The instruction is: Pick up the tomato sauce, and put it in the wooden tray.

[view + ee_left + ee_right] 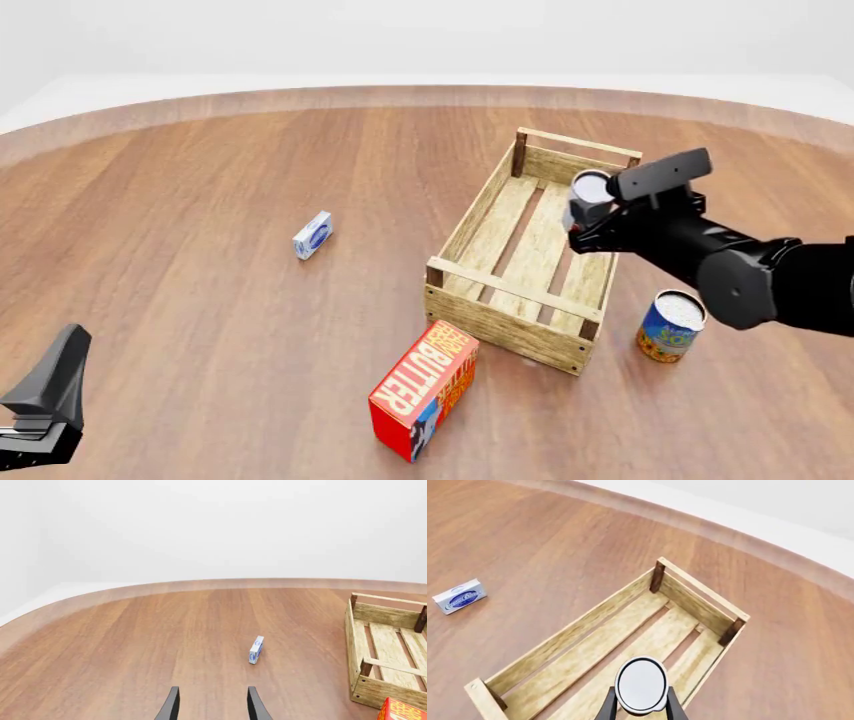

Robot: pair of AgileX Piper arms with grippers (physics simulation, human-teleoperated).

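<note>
At the far left of the front view, the left gripper [47, 400] is seen low by the table's near edge; in its wrist view its fingers [172, 706] are held apart with nothing between them. Ahead of it on the table [200, 200] a small blue-and-white box [312, 235] is set on edge, well apart from everything else. Nearer the front edge a red butter box [424, 389] is placed just beside the near end of the tray [511, 315], at its left corner. The tray is laid lengthwise away from the arms, its slatted bottom bare. Above the tray's right side the sauce can [590, 186] is held off the slats by the right gripper [640, 702], whose fingers are closed against the can's sides; only the can's silver-white top [641, 684] is shown in the right wrist view, over the slats. To the right of the tray, a blue-and-orange can [670, 326] is stood upright on the table, near the tray's near right corner.
</note>
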